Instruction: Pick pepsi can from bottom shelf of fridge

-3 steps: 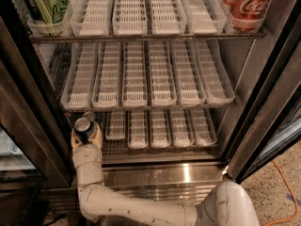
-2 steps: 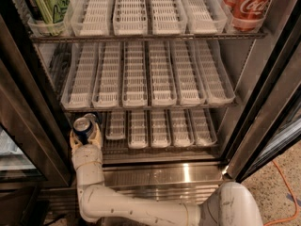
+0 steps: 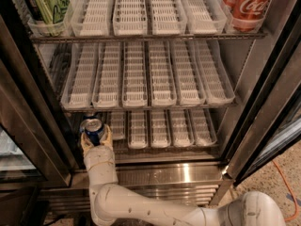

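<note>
Pepsi can [image 3: 92, 128] nudged rightward, gripper [image 3: 95, 138] fingers [image 3: 85, 143] clasping it (bottom shelf [image 3: 164, 149], left), Coca-Cola can [image 3: 249, 6] above

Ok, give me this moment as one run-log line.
phase: grasp | gripper: shut on pepsi can | place: left end of bottom shelf, inside fridge | can: upright, not yet withdrawn

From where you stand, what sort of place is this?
Probably a shop or canteen: an open commercial drinks fridge, wire racks with white lane trays, a Coca-Cola can and green can up top. The robot's hand grips a pepsi can at the bottom shelf's left end.
</note>
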`<state>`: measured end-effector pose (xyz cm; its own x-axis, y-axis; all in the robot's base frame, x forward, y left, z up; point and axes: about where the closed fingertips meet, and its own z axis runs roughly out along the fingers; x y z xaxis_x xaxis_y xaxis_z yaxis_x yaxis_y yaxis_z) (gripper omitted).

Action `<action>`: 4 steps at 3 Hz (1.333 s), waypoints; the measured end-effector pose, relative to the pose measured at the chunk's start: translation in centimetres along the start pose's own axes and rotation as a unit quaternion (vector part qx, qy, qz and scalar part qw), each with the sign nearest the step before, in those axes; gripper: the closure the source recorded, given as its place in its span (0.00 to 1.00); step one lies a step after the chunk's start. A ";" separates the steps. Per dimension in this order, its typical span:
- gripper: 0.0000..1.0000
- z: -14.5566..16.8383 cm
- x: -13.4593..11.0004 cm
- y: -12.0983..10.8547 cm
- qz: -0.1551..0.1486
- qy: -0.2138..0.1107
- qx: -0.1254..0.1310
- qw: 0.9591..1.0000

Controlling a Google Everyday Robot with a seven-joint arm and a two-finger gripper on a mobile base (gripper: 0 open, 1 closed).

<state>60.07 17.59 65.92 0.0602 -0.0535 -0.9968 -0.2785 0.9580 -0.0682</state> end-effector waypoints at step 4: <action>1.00 -5.0 -2.1 -7.2 -0.199 0.065 -0.074 0.975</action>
<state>57.18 9.43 68.26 0.0717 -0.4580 -0.8861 -0.3933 0.8034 -0.4471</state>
